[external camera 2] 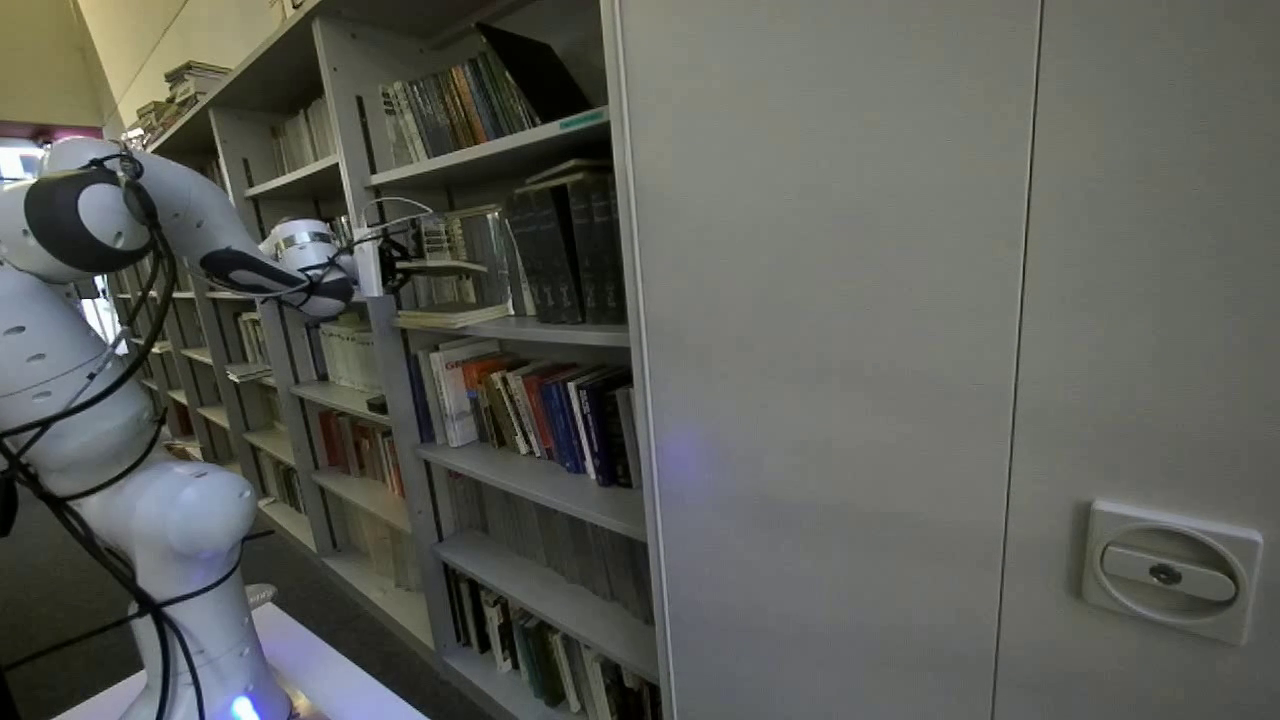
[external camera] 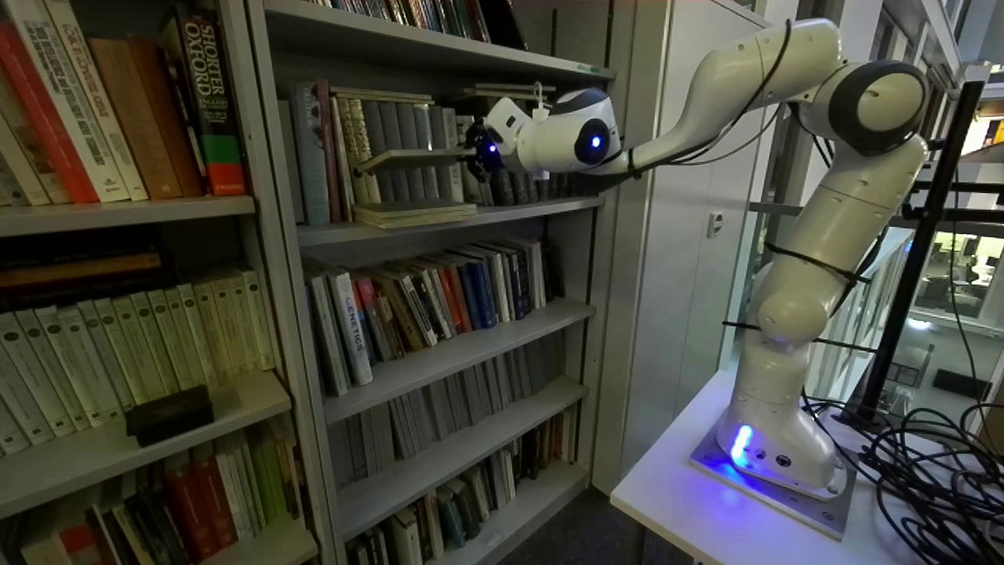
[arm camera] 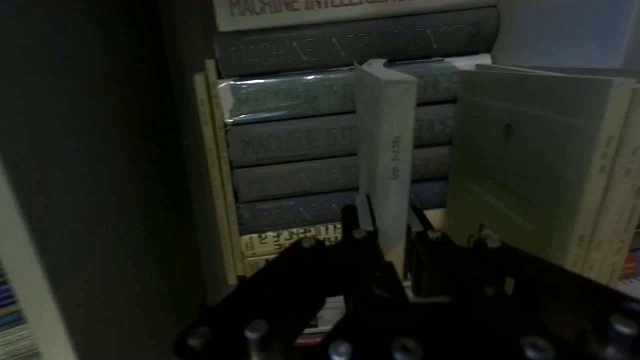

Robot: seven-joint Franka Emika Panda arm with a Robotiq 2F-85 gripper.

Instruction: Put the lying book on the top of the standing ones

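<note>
"Book (arm camera: 393, 120) first, quick. Where was it against the tool (arm camera: 391, 215)?"

"Gripped in it. Jaws pinched both its faces, parted only by its thickness. In both exterior views it stuck out past the jaws, in front of the standing books (external camera: 404, 125) and lower than their tops."

"And underneath?"

"Stack of thin books (external camera: 414, 212) lying on the shelf (external camera: 541, 209), clear gap between."

"Touching the standing spines?"

"Couldn't tell."

"Looks?"

"Slim, pale greyish-white. Whitish spine, small dark print running lengthwise along it. Wrist view was dim, so colours were rough."

"Direction, long axis?"

"Lay about flat in both exterior views. Spine was the side turned back to the tool, covers ran away from it toward the standing books. Long axis, taken along the spine, went up and down in the wrist view."

"Compared with the standing spines?"

"Crosswise. Those ran side to side there, so the held spine cut across several of them."
</note>
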